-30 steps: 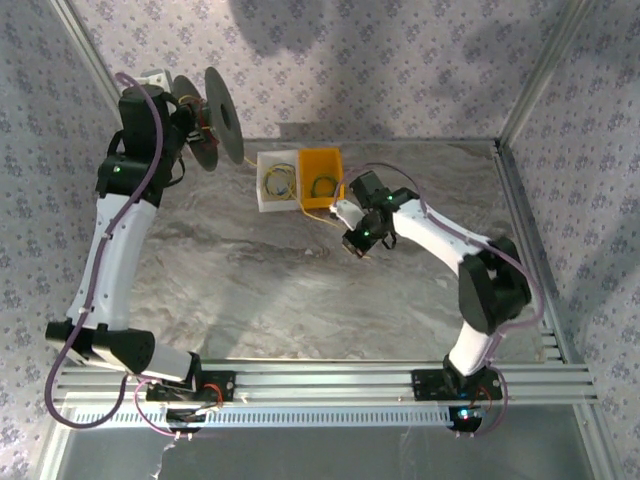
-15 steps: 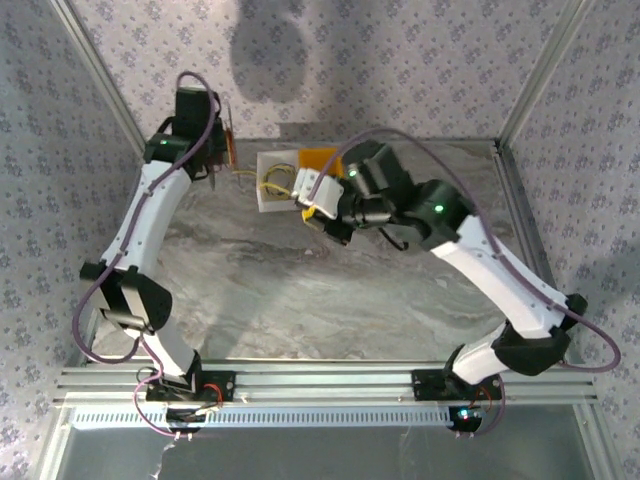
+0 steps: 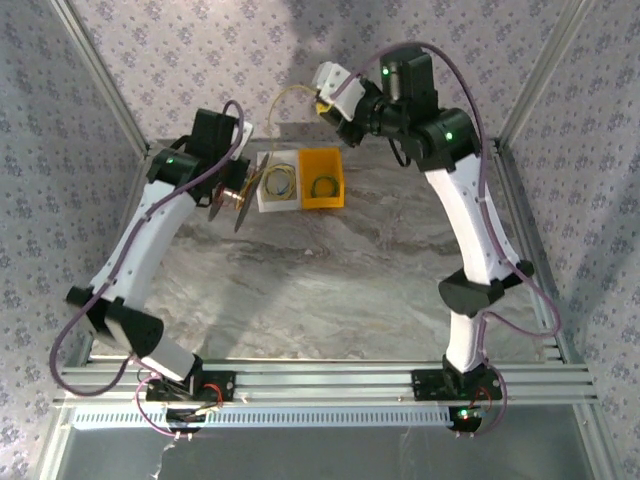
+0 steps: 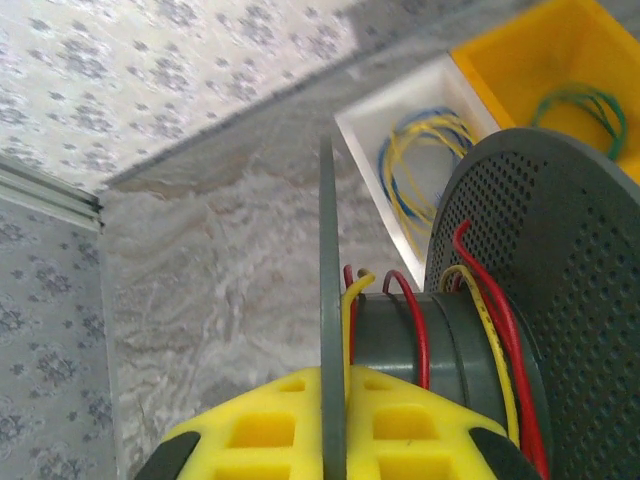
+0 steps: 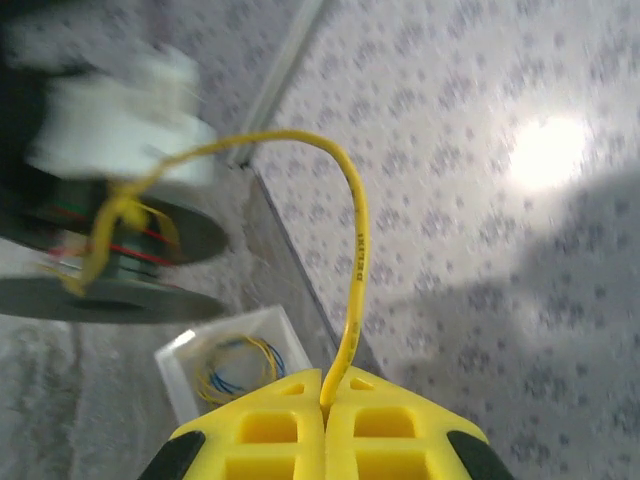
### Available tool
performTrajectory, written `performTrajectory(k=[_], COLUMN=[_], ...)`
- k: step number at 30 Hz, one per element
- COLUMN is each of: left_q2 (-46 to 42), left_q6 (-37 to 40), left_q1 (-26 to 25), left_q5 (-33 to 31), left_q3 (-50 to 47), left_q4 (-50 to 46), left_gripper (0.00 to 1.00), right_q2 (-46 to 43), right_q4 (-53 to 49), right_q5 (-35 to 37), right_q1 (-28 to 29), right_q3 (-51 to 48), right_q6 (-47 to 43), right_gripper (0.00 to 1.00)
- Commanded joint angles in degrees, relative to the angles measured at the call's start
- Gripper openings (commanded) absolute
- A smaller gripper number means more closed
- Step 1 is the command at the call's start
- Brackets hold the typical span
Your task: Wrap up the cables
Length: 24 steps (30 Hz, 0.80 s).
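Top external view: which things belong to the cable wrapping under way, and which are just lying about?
In the job: yellow cable, pinched in the right gripper; spool, clamped by the left gripper.
Lying by: yellow-and-blue coil in the white bin; green coil in the yellow bin, both untouched.

Between both jaws: yellow cable (image 5: 355,250) arcs from right gripper (image 5: 325,385) to spool (image 4: 540,250) in left gripper (image 4: 330,375).
Beneath right jaws: white bin (image 3: 260,180), yellow bin (image 3: 303,180).
Nearer side: bare table (image 3: 330,290).

Top camera looks down on the marbled grey counter (image 3: 330,280) from behind; wrist cameras, close past yellow fingers (image 4: 260,430) (image 5: 270,430), share its white rectangular bin (image 3: 262,205) (image 4: 365,165) (image 5: 172,362).
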Motion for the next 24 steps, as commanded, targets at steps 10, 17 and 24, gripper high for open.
performTrajectory(k=[10,17,24], left_q2=[-14.2,-19.82,-13.84], left_q6=[14.38,-6.57,-26.02], left_q1=[0.18,14.4,16.29], left_q5=[55.84,79.51,65.77], left_q3=[4.32,-0.18,4.57], left_q4=[-13.31,21.56,42.34], left_gripper=[0.0,0.0,0.0], right_q2=[13.39,10.08,1.26], right_q4=[2.97,7.29,17.43], right_q5=[-6.87,-6.15,-3.47], right_q1=[-17.03,-19.16,-13.93], right_q3=[5.32,-18.37,-44.91], right_q6=[9.06,9.08,12.32], right_gripper=[0.0,0.0,0.0])
